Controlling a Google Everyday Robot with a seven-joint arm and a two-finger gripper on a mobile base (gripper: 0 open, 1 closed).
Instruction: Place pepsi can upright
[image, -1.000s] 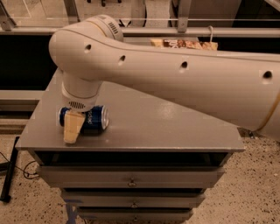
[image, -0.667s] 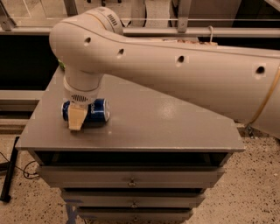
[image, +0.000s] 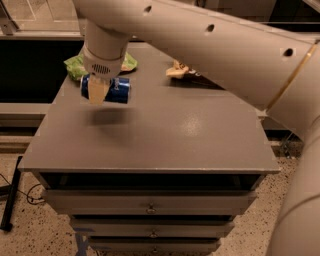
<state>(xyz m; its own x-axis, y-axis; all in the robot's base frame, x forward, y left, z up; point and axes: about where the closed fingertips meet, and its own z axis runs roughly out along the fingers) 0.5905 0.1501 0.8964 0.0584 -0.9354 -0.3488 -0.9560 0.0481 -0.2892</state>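
Observation:
The pepsi can (image: 118, 90) is dark blue with white lettering and lies on its side in the air, lifted above the grey cabinet top (image: 165, 130); its shadow falls on the surface below it. My gripper (image: 98, 90) hangs from the big white arm at the upper left and is shut on the can. One tan finger (image: 97, 92) crosses the can's front; the other finger is hidden behind the can.
A green snack bag (image: 76, 66) lies at the cabinet's back left, behind the gripper. A brown snack bag (image: 180, 71) lies at the back middle, partly under the arm. Drawers (image: 150, 204) face front below the top. A black cable runs on the floor at left.
The gripper has lifted the can off the cabinet top, still on its side. The arm has moved, so the snack bags now show.

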